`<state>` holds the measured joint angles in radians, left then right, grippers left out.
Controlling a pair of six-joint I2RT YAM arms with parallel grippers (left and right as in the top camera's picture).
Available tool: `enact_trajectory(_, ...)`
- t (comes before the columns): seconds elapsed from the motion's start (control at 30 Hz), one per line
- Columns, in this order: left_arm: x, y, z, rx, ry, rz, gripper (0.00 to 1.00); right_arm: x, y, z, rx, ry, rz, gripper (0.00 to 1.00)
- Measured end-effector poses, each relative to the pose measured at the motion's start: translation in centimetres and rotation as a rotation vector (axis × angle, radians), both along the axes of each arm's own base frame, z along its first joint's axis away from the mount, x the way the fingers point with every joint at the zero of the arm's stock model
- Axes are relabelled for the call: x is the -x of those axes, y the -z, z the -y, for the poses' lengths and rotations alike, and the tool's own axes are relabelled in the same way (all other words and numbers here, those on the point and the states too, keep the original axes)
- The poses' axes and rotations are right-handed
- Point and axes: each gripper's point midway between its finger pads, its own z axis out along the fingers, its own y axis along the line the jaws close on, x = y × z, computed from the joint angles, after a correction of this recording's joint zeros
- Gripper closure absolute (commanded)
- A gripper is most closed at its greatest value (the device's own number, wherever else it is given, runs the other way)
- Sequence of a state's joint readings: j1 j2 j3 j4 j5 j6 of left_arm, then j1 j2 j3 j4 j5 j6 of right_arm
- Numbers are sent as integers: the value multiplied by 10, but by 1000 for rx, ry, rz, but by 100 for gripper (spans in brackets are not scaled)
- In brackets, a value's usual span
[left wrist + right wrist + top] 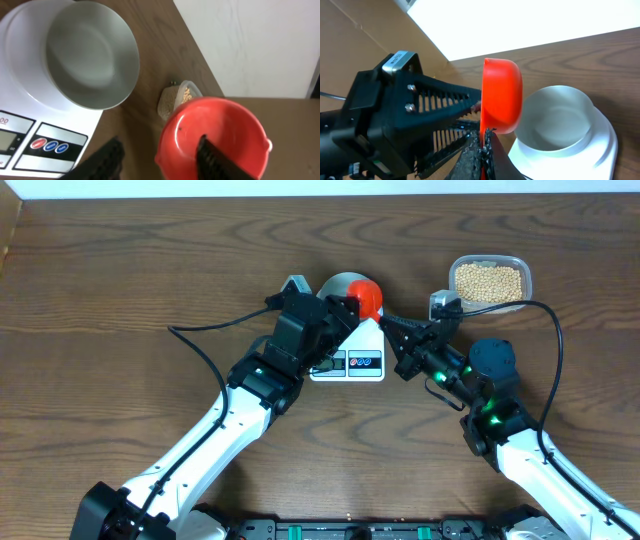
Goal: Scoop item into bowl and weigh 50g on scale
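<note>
The pale bowl (337, 284) (90, 55) (555, 120) stands empty on the white scale (349, 358) (20, 105) (602, 145). A red scoop (367, 299) (215, 135) (502, 95) hangs in the air beside the bowl, tipped on its side, with no beans showing in it. My right gripper (388, 324) (484, 142) is shut on the scoop's thin handle. My left gripper (345, 308) (160, 142) is open, with one finger inside the scoop's cup and the other outside its rim. The tan beans (488, 281) (187, 93) lie in a clear tub.
The clear plastic tub (515, 268) (170, 102) sits on the wooden table to the right of the scale, behind my right arm. Both arms crowd in over the scale from the front. A pale wall stands past the table's far edge in the left wrist view.
</note>
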<state>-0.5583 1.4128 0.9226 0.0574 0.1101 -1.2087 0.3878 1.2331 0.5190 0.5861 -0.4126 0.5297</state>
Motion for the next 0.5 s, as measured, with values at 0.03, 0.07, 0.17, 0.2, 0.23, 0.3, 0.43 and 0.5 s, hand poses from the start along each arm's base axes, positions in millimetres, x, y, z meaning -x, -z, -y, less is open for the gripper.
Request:
enact_trajectory(0.03, 0, -1, 0, 1, 0, 3, 45, -1, 1, 1, 2, 7, -2, 99)
enact_trajectory(0.07, -1, -1, 0, 2, 1, 5, 43, -2, 2, 2, 5, 15, -6, 99)
enact_trajectory(0.17, -2, -4, 1, -2, 8, 24, 38, -6, 6, 7, 15, 51, -19, 99)
enact_trajectory(0.2, -2, -5, 1, -7, 13, 31, 37, -7, 6, 8, 16, 60, -18, 99)
enact_trajectory(0.23, -2, -5, 1, -15, 19, 39, 35, -8, 6, 10, 17, 66, -17, 99)
enact_trajectory(0.3, -3, -6, 2, -40, 38, 65, 34, -12, 6, 16, 19, 95, -17, 99)
enact_trajectory(0.43, -3, -6, 2, -81, 65, 94, 33, -21, 5, 30, 23, 151, -12, 99)
enact_trajectory(0.5, -3, -6, 2, -99, 77, 107, 30, -25, 5, 37, 28, 177, -9, 99)
